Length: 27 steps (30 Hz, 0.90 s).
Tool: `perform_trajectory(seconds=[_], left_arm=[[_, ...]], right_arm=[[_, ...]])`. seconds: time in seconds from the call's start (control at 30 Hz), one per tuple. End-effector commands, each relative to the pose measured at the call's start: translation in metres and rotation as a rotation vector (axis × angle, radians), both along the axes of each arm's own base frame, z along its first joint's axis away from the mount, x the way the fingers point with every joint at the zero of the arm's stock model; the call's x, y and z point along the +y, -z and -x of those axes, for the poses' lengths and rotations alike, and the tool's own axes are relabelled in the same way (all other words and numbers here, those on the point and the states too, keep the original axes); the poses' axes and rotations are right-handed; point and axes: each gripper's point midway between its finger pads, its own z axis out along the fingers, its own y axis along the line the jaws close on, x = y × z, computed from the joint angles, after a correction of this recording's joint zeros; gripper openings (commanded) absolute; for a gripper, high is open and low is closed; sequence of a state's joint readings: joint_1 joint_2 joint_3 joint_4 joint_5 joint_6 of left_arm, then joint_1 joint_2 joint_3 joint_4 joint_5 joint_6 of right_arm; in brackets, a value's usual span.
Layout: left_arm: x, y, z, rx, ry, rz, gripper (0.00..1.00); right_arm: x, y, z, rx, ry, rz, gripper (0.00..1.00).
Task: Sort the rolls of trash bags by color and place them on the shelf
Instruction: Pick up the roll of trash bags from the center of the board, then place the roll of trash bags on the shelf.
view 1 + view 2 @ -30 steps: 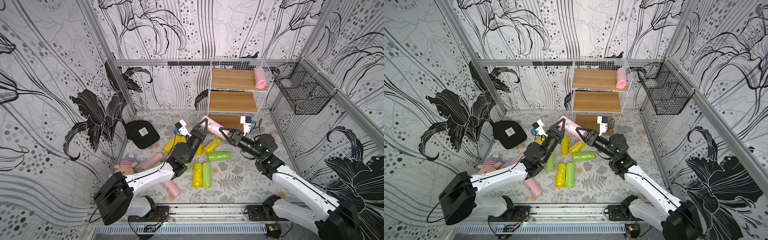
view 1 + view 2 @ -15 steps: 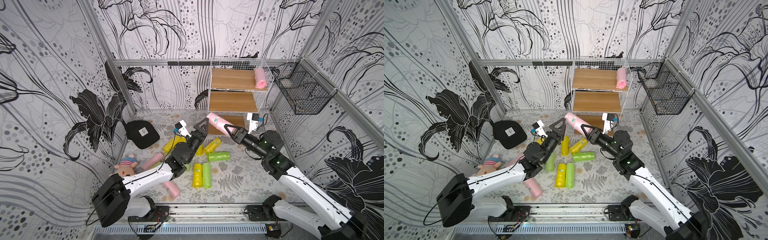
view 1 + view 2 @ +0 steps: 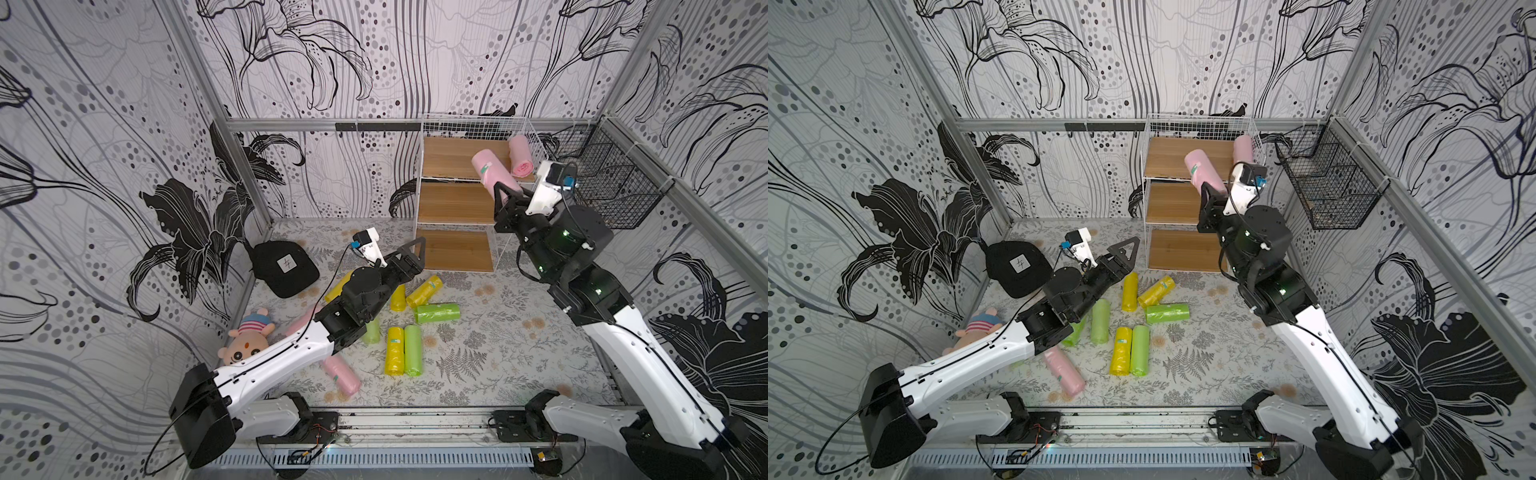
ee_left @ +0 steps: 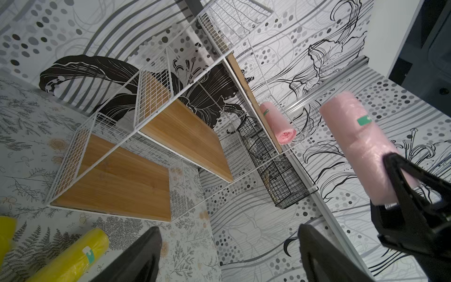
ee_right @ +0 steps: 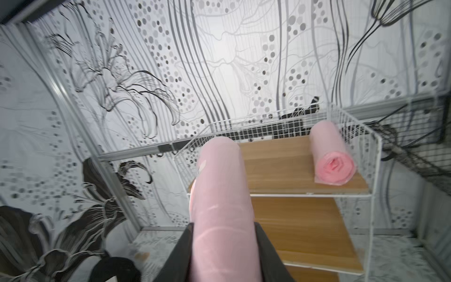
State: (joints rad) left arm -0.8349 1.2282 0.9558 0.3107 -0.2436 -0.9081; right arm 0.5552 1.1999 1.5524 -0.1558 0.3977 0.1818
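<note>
- While the right gripper [image 3: 508, 192] pinched a pink roll [image 3: 488, 170], the left gripper [image 4: 228, 234] gaped empty.
- Laying it flat beside the shelved roll [image 3: 521, 156], beyond the jaws, seemed best.

Black cap [image 3: 284, 268] near striped plush doll [image 3: 247, 338]; black wire basket [image 3: 623, 199] hangs on wall

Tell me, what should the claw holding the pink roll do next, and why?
Probably the right claw should ease its held pink crinkly plastic roll forward over the top wooden board of the white wire shelf and lower it beside the other pink roll lying there. It hangs just in front of that tier, and matching colours belong together.
</note>
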Motion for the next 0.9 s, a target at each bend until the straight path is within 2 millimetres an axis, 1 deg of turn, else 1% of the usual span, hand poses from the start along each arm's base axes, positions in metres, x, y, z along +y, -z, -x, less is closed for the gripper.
perform_trajectory(seconds=[0.0, 0.1, 0.17, 0.3, 0.4, 0.57, 0.63, 0.67, 0.87], left_arm=[[-0.009, 0.004, 0.003, -0.013, 0.053, -0.097, 0.9], [-0.011, 0.004, 0.004, -0.014, 0.065, -0.097, 0.9], [-0.011, 0.005, 0.004, -0.015, 0.067, -0.096, 0.9], [-0.01, 0.007, 0.005, -0.014, 0.067, -0.093, 0.9], [-0.01, 0.006, 0.006, -0.016, 0.07, -0.092, 0.9], [-0.009, 0.01, 0.006, -0.016, 0.069, -0.095, 0.9], [-0.009, 0.012, 0.006, -0.009, 0.069, -0.094, 0.9], [-0.01, 0.013, 0.006, -0.008, 0.07, -0.091, 0.9], [-0.01, 0.015, 0.006, -0.004, 0.073, -0.092, 0.9]], right_arm=[[-0.018, -0.009, -0.023, -0.004, 0.196, 0.176, 0.36], [-0.016, -0.014, -0.045, 0.006, 0.247, 0.244, 0.36], [-0.018, -0.016, -0.057, 0.016, 0.274, 0.263, 0.36], [-0.027, -0.01, -0.084, 0.046, 0.303, 0.262, 0.35], [-0.036, -0.005, -0.1, 0.077, 0.316, 0.256, 0.36], [-0.046, 0.004, -0.122, 0.112, 0.33, 0.245, 0.36], [-0.052, 0.006, -0.126, 0.122, 0.341, 0.241, 0.36], [-0.052, 0.015, -0.135, 0.142, 0.345, 0.252, 0.36], [-0.058, 0.028, -0.151, 0.178, 0.369, 0.267, 0.37]])
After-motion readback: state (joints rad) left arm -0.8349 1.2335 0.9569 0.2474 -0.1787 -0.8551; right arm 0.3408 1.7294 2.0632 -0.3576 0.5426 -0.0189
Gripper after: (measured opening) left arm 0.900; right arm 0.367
